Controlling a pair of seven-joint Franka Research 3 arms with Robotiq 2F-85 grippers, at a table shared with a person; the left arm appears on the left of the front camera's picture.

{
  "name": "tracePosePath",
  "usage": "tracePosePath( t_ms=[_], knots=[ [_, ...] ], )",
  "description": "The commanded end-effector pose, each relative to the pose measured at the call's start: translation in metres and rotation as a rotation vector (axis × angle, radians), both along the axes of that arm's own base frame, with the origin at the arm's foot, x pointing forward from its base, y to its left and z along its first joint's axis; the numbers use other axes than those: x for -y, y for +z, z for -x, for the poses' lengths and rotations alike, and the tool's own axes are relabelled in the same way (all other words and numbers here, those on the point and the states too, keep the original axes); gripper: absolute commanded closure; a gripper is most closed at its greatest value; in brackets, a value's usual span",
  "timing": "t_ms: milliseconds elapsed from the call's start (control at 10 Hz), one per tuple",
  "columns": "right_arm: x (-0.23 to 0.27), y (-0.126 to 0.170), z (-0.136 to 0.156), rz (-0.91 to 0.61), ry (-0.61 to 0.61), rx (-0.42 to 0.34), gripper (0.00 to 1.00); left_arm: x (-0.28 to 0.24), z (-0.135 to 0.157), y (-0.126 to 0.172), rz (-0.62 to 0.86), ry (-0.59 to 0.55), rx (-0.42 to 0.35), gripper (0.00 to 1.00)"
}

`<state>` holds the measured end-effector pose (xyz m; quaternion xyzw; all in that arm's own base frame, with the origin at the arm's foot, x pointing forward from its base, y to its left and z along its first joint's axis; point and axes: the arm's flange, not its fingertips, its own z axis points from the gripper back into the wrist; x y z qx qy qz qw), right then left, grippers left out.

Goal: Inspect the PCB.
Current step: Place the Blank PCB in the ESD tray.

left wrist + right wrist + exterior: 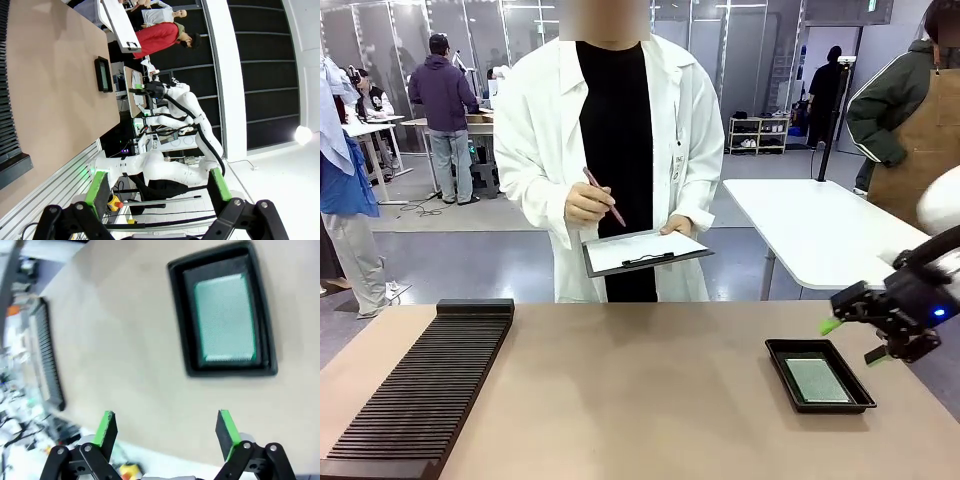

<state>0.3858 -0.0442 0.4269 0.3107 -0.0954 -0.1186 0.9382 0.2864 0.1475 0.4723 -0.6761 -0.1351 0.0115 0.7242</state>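
Note:
The green PCB (817, 380) lies flat inside a black tray (780, 352) at the table's right. My right gripper (853, 340) hovers just right of and above the tray, open and empty. From the right wrist, the PCB (225, 320) sits in the tray (177, 320) ahead of the open gripper (166, 427), well clear of its green fingertips (106, 427). My left gripper (159, 186) is open, off the table's edge, holding nothing; the PCB (103, 74) shows small and far off.
A person in a white coat stands at the far side holding a clipboard (642, 252) and a pen (605, 198). A black ribbed rack (420, 390) runs along the table's left. The brown tabletop (640, 400) between rack and tray is bare.

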Motion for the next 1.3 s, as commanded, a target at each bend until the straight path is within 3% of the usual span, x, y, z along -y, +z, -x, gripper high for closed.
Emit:
tracePosePath(
  t_ms=[0,300,500,800,900,1200],
  knots=[
    [0.034,0.023,0.022,-0.198,0.033,-0.064,0.00,0.000,-0.001,0.000,0.003,0.000,0.007,0.00],
    [0.085,0.027,0.068,-0.482,0.110,-0.031,0.00,0.000,-0.001,0.000,0.003,0.000,0.007,0.00],
    [0.119,0.018,0.090,-0.676,0.146,0.040,0.00,0.000,-0.001,0.000,0.003,0.000,0.007,0.00],
    [0.127,-0.005,0.096,-0.833,0.188,0.110,0.00,0.000,-0.001,0.000,0.003,0.000,0.007,0.00],
    [0.120,0.010,0.111,-0.723,0.147,0.074,0.00,0.000,-0.001,0.000,0.003,0.000,0.007,0.00],
    [0.120,0.010,0.111,-0.723,0.147,0.074,0.00,0.000,-0.001,0.000,0.003,0.000,0.007,0.00]
  ],
)
